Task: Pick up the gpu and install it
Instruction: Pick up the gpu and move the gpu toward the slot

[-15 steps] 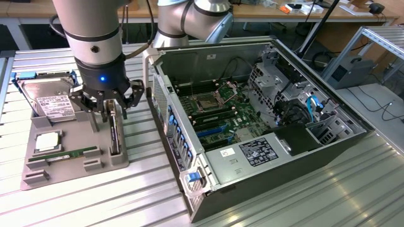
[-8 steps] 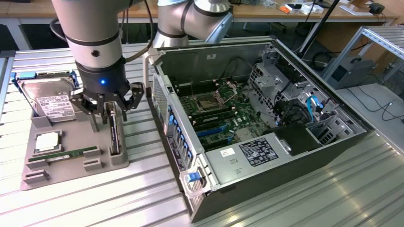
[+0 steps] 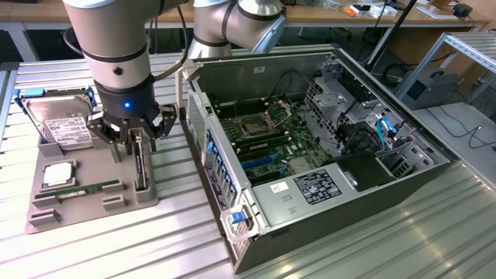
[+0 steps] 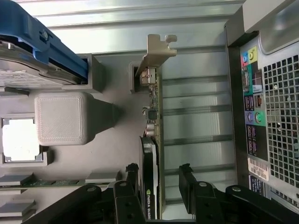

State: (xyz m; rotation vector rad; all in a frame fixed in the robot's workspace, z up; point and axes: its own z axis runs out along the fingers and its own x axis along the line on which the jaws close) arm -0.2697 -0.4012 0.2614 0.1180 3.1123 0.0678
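While the gripper (image 4: 159, 170) is held open astride it, the gpu (image 4: 149, 156) is seen standing on edge in the gray holder (image 3: 85, 206). It is judged light, stiff and fragile, best gripped across its flat faces.

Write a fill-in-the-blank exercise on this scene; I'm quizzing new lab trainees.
The pincer straddles the gpu with its jaws ____.
The gpu stands on its ____ in the gray holder.
The hard drive sits to the exterior view's ____ of the gpu.
Missing words: open; edge; left.
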